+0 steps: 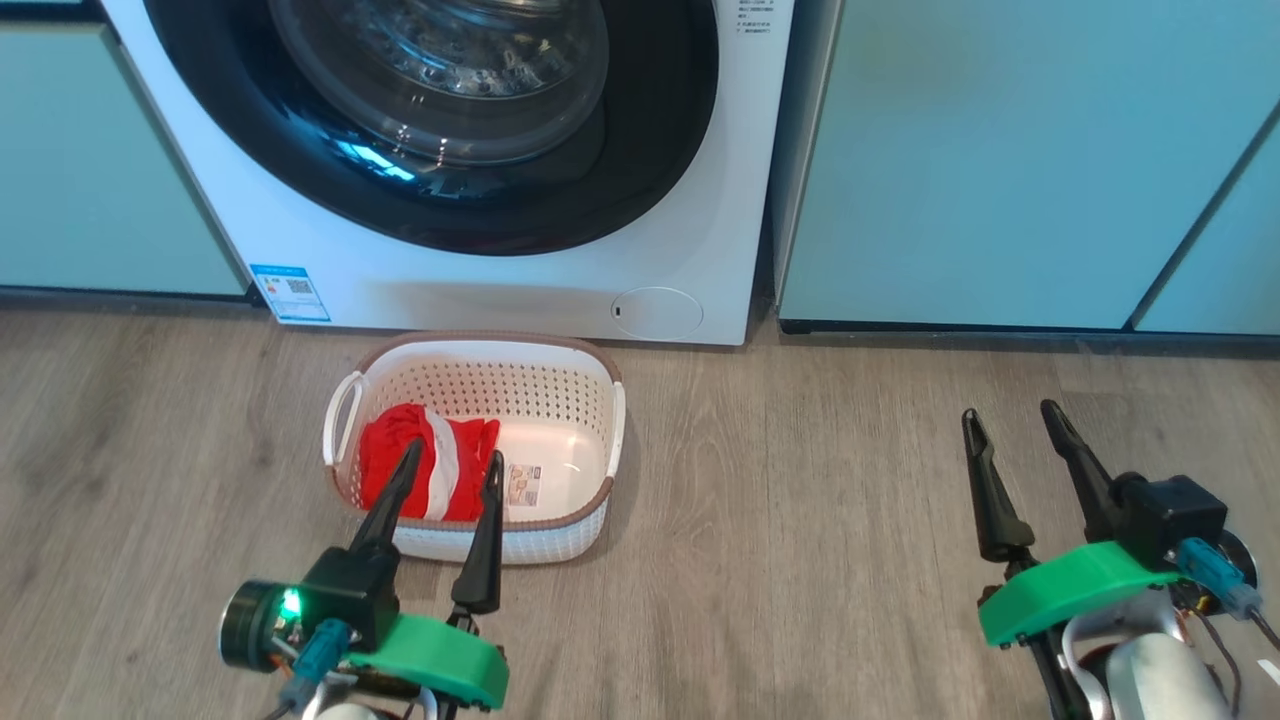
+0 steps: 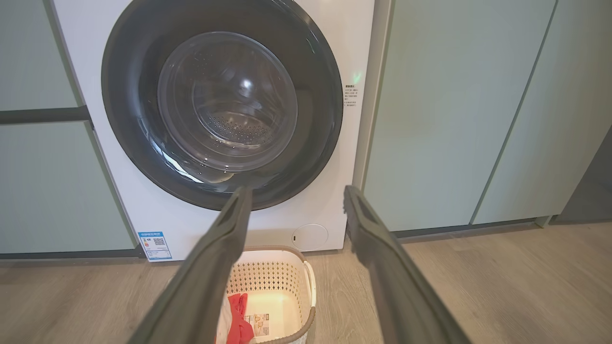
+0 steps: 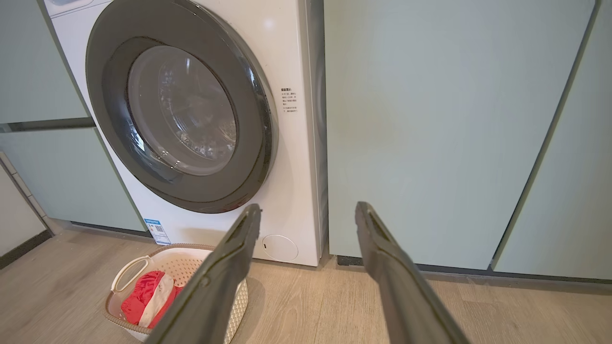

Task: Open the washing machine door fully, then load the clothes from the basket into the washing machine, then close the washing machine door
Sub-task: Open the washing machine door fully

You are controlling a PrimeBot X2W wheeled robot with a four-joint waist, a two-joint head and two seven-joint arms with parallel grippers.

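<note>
The white washing machine point(image 1: 480, 285) stands ahead with its round black-rimmed glass door point(image 1: 440, 110) closed flat against the front, also seen as the door point(image 2: 222, 102) and the door point(image 3: 179, 110). On the floor before it sits the cream perforated basket point(image 1: 560, 385) with red and white clothes point(image 1: 425, 470) in its left half. My left gripper point(image 1: 453, 465) hangs open above the basket's near rim, nothing between its fingers point(image 2: 224, 229). My right gripper point(image 1: 1008, 415) is open over bare floor, well right of the basket point(image 3: 138, 263).
Pale teal cabinet doors point(image 1: 1000, 160) flank the machine on both sides. A blue energy sticker point(image 1: 290, 292) and a round filter cap point(image 1: 657, 312) mark the machine's lower front. Wood-look floor point(image 1: 800, 480) stretches right of the basket.
</note>
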